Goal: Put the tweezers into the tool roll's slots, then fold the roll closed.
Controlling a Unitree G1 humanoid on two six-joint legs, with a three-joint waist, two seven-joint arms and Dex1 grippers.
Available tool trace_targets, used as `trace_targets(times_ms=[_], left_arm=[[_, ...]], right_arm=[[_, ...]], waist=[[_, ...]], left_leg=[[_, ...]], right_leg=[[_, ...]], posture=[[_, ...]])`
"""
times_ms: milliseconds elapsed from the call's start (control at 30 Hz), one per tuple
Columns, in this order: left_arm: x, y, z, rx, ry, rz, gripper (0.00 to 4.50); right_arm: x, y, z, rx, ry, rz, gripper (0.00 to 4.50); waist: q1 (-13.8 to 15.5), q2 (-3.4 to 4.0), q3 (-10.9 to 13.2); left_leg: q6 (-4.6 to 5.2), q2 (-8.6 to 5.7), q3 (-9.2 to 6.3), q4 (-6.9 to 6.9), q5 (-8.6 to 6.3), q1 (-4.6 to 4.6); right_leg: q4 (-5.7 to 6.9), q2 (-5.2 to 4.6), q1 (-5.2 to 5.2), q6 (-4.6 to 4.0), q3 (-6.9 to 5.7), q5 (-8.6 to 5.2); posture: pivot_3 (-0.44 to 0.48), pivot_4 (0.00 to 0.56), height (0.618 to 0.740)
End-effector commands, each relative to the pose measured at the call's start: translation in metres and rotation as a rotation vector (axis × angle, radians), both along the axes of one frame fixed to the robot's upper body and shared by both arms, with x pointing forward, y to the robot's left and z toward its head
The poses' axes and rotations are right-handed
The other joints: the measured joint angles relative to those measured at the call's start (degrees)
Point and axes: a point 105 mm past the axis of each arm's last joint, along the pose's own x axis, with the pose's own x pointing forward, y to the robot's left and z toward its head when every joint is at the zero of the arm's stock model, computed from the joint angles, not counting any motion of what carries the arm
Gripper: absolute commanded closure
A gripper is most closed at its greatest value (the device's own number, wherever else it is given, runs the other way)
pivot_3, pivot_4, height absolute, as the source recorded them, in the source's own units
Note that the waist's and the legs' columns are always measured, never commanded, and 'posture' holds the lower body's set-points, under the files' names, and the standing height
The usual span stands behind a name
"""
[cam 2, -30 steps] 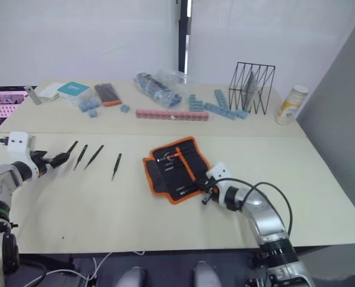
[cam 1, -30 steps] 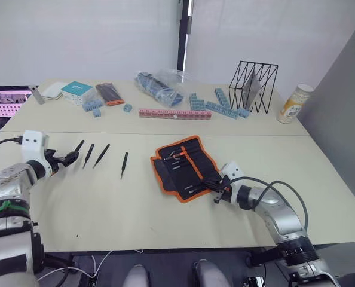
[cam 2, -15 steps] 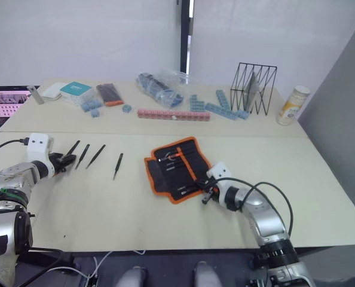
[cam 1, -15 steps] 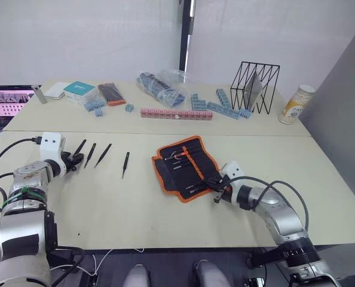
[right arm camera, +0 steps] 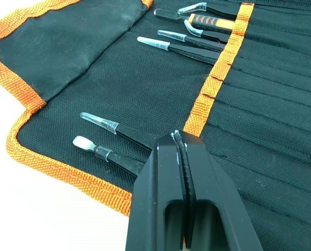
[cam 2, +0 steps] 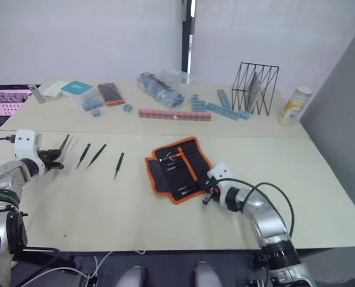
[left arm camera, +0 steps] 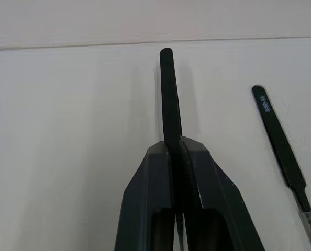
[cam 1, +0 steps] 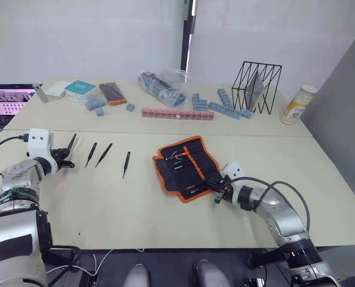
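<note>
Black tool roll (cam 1: 185, 167) with orange trim lying open on my desk (cam 1: 165, 209), several tweezers already in its slots (right arm camera: 260, 89), three loose tweezers (cam 1: 109, 155) to its left, one tweezer (left arm camera: 170, 104) clamped in my left gripper (left arm camera: 176, 149), raised.

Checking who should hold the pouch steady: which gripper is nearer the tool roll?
Right. The right gripper sits at the tool roll's near edge, fingers shut. The left gripper is far off across the table, shut on a tweezer.
</note>
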Motion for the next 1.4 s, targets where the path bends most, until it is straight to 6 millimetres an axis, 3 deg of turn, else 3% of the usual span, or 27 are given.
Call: trace_targets(times_ms=[33,133,400,467,600,733,900,1400], left_arm=[[0.012,-0.035,0.062,0.019,-0.184,-0.204,4.46],[0.008,-0.083,0.084,0.103,-0.244,-0.467,4.46],[-0.023,-0.194,0.095,0.163,-0.210,-0.986,4.46],[-0.030,-0.216,0.091,0.181,-0.183,-1.057,4.46],[-0.051,-0.256,0.052,0.077,0.154,-1.142,4.46],[-0.051,-0.266,0.039,0.130,0.223,-1.124,4.46],[-0.024,-0.263,0.012,0.266,0.213,-1.057,4.46],[-0.012,-0.284,-0.014,0.289,0.270,-1.063,4.46]], right_arm=[[-0.002,-0.010,-0.016,-0.034,0.060,-0.046,4.50],[-0.002,-0.009,-0.017,-0.032,0.060,-0.047,4.50],[0.000,-0.006,-0.014,-0.014,0.039,-0.074,4.50],[0.001,-0.007,-0.010,0.001,0.021,-0.093,4.50],[0.003,-0.006,0.000,0.042,-0.037,-0.129,4.50],[0.002,-0.006,-0.001,0.041,-0.038,-0.144,4.50],[0.001,-0.009,-0.005,0.029,-0.041,-0.172,4.50],[0.000,-0.007,-0.005,0.032,-0.049,-0.191,4.50]], waist=[[0.2,0.00,0.0],[0.2,0.00,0.0],[-0.3,0.04,0.0],[-0.3,0.05,0.0],[-0.4,0.13,0.1],[-0.5,0.34,0.2],[-0.2,0.39,0.2],[-0.1,0.40,0.2]], left_leg=[[-0.01,0.00,-0.01,0.02,0.00,-0.03],[-0.02,0.00,0.01,0.05,0.01,-0.04],[0.00,-0.01,0.01,0.02,0.02,-0.04],[0.01,-0.01,0.01,0.03,0.02,-0.05],[0.01,-0.01,0.00,0.06,0.02,-0.04],[0.02,-0.03,-0.01,0.13,0.02,-0.07],[0.02,-0.05,-0.01,0.14,0.03,-0.04],[0.02,-0.11,-0.08,0.22,0.03,-0.19]], right_leg=[[0.00,0.00,0.00,-0.04,0.00,-0.02],[-0.04,-0.01,0.03,-0.11,0.01,-0.06],[-0.01,0.00,0.02,-0.10,0.06,-0.06],[-0.03,0.00,0.03,-0.10,0.07,-0.05],[-0.01,0.01,0.04,-0.11,0.09,-0.06],[-0.01,0.02,-0.01,-0.29,0.12,-0.18],[-0.04,0.02,0.04,-0.30,0.12,-0.19],[-0.07,0.01,0.02,-0.27,0.13,-0.17]], posture=[[0.000,0.150,0.737],[0.000,0.150,0.737],[0.000,0.150,0.737],[0.000,0.150,0.737],[0.000,0.150,0.737],[0.000,0.150,0.737],[0.000,0.150,0.737],[0.000,0.150,0.737]])
